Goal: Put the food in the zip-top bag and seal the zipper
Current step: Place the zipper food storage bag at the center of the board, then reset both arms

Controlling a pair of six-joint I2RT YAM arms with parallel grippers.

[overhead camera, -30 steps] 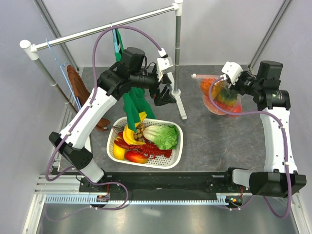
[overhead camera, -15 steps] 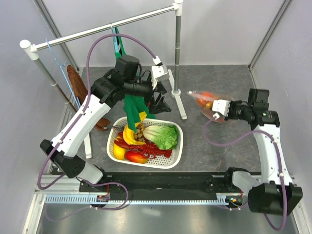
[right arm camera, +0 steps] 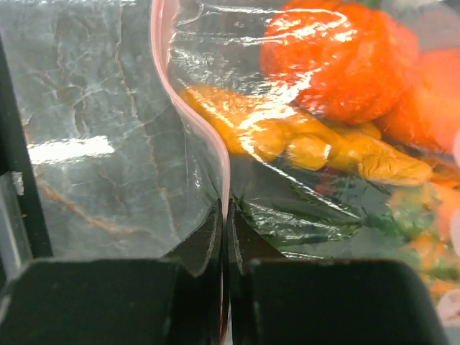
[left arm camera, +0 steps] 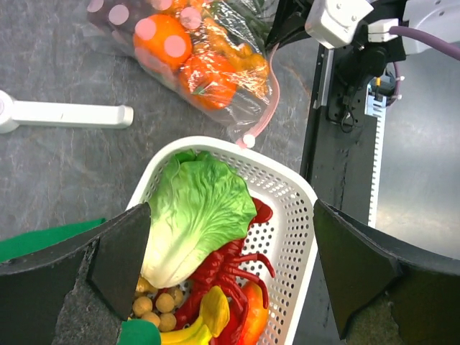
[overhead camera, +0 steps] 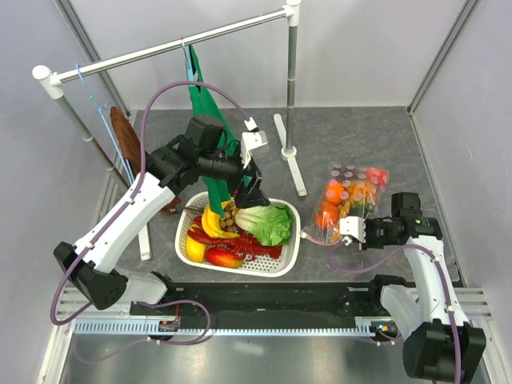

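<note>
Here the right hand (right arm camera: 224,223) pinches the zipper (right arm camera: 164,68), the zip-top bag (overhead camera: 352,192) apparently lying flat beyond it. The left hand (overhead camera: 254,194) gapes wide.

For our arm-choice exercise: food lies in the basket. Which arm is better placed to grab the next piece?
Left, probably. The left end effector hangs open over the basket, above the lettuce; the right end effector is shut on the zipper of the bag.

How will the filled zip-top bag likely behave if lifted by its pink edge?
Probably floppy: the zip-top bag, crinkled film draped over the food, would likely sag below the right gripper pinching its zipper. Glossy film may slip; pieces may shift.
</note>
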